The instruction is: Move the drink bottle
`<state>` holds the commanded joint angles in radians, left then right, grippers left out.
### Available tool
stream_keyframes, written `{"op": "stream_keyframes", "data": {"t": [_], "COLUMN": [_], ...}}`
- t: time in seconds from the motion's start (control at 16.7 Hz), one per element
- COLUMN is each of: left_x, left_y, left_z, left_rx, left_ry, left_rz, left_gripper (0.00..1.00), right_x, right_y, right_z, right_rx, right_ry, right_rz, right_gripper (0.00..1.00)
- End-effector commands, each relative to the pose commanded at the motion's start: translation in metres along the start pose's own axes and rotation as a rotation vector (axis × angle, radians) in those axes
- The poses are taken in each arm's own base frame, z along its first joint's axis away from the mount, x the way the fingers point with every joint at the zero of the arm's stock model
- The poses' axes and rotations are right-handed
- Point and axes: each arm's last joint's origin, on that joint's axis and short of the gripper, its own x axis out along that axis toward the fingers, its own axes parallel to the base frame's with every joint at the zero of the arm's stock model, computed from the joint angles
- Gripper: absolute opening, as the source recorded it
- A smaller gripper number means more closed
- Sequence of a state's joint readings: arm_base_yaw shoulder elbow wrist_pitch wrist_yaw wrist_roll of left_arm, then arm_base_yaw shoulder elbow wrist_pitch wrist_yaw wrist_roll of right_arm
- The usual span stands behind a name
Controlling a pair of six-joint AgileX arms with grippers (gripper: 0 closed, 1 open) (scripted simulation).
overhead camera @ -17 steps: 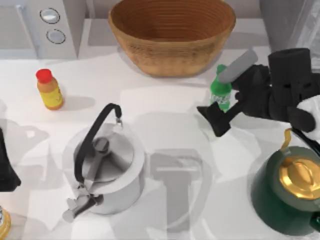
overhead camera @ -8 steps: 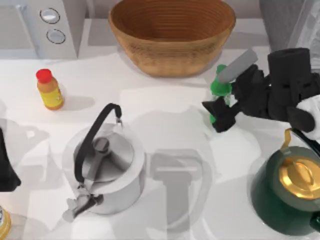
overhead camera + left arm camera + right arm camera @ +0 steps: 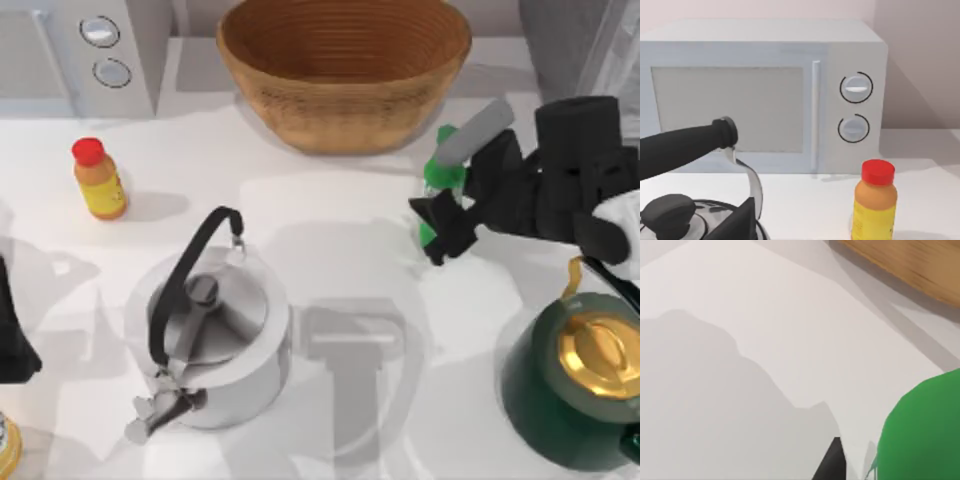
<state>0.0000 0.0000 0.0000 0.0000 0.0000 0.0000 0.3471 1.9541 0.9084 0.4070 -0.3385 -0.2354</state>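
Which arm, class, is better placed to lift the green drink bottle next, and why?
The right. Its gripper is already around the drink bottle, near the basket. The left arm sits parked at the table's left edge, beyond the silver kettle.

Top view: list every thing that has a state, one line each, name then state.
drink bottle: upright, cap on, between the right gripper's fingers.
right gripper: closed around the drink bottle.
orange-yellow bottle: upright, red cap on, standing free.
steel kettle: upright, lid on, handle raised.
green kettle: upright, gold lid on.
basket: upright, nothing in it.
microwave: door shut.
left gripper: parked at the table's left edge.
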Motion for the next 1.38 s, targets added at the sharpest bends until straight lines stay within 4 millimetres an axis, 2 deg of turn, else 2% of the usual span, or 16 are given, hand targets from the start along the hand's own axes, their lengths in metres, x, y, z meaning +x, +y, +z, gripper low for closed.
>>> {"op": "stream_keyframes", "data": {"t": [0.48, 0.66, 0.78, 1.02, 1.38], "left_x": [0.000, 0.000, 0.000, 0.000, 0.000], "left_y": [0.000, 0.000, 0.000, 0.000, 0.000], "left_z": [0.000, 0.000, 0.000, 0.000, 0.000], "left_rx": [0.000, 0.000, 0.000, 0.000, 0.000], "left_ry": [0.000, 0.000, 0.000, 0.000, 0.000], "left_rz": [0.000, 0.000, 0.000, 0.000, 0.000], "left_gripper": [1.00, 1.00, 1.00, 1.00, 1.00], "right_x": [-0.001, -0.017, -0.039, -0.098, -0.183], "right_y": [-0.002, -0.021, -0.042, -0.078, -0.095], "right_z": [0.002, -0.004, -0.018, -0.052, -0.088], "right_rx": [0.002, 0.054, 0.116, 0.244, 0.364], "right_ry": [-0.005, 0.017, 0.046, 0.061, -0.036], "right_rz": [-0.005, -0.061, -0.135, -0.330, -0.607], "right_gripper": [0.00, 0.00, 0.00, 0.00, 0.00]}}
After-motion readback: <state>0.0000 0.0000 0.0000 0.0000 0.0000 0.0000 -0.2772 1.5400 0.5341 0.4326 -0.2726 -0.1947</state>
